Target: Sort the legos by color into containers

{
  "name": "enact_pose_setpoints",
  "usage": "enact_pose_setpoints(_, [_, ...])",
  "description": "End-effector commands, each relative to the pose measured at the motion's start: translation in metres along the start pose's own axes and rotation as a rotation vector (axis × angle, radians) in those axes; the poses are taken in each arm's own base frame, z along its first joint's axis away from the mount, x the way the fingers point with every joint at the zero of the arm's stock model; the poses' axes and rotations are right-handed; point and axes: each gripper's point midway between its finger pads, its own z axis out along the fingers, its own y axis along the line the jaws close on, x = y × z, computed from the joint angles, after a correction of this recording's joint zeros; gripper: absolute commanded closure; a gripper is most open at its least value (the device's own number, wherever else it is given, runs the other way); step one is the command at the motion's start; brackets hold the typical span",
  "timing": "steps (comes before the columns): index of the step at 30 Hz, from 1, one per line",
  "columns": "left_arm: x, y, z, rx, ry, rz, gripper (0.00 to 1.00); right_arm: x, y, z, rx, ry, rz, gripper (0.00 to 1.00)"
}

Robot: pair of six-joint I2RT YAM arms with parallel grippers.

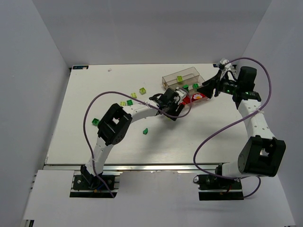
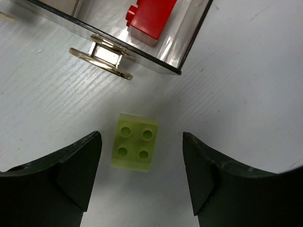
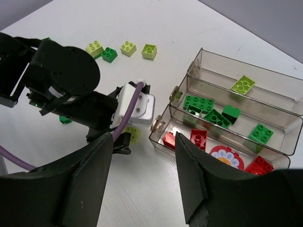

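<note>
Worktop point(image 1: 85, 90) carries the containers point(image 3: 251, 73) at the right of the right-wrist view, colour-coded by what lies in them: pale lego in the upper bin, dark green in the middle, red lowest. Left pincer point(image 2: 141, 139) stands released, its jaws straddling a pale yellow-green lego point(image 2: 134, 143) at frame centre, seemingly untouched, placed for a grasp. Right pincer point(image 3: 144, 142) gapes empty.

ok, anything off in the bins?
Nothing missorted in the containers: pale yellow-green brick in the far bin, dark green bricks in the middle, red bricks in the near one. Only oddity: a flower-printed round piece among the reds.
</note>
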Motion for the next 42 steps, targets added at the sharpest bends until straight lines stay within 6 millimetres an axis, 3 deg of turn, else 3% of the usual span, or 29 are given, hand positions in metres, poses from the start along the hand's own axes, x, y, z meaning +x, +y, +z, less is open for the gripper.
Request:
enact_pose_setpoints(1, [-0.008,0.001,-0.004,-0.033,-0.009,0.035,0.22,-0.012,-0.001,-0.003,-0.008,-0.036,-0.014,0.4])
enact_pose_setpoints(11, [-0.007,0.005,-0.002,-0.078,-0.006,0.035,0.42,-0.005,-0.006,-0.006,0.003,-0.034,0.009,0.4])
enact_pose_setpoints(15, [-0.014,0.003,-0.008,-0.082,-0.024,0.013,0.71,-0.003,-0.007,-0.007,0.005,-0.032,0.015,0.4])
enact_pose_setpoints(20, [-0.023,0.003,-0.028,-0.083,-0.082,-0.042,0.89,0.0,-0.007,-0.009,0.017,-0.024,0.012,0.41])
enact_pose_setpoints(24, [-0.048,-0.002,-0.063,-0.058,-0.175,-0.081,0.94,0.004,-0.009,-0.011,0.024,-0.017,0.014,0.43])
enact_pose_setpoints(27, [-0.065,0.0,-0.077,-0.049,-0.229,-0.105,0.96,0.005,-0.009,-0.012,0.026,-0.015,0.014,0.48])
enact_pose_setpoints(30, [-0.095,0.005,-0.091,-0.017,-0.302,-0.149,0.99,0.007,-0.008,-0.012,0.023,-0.01,0.018,0.54])
enact_pose_setpoints(37, [-0.156,0.028,-0.099,0.057,-0.437,-0.243,1.0,0.013,-0.004,-0.013,0.01,0.006,0.007,0.72])
enact_pose_setpoints(42, [-0.189,0.068,-0.098,0.088,-0.567,-0.367,1.0,0.018,-0.006,-0.012,0.008,0.012,0.038,0.91])
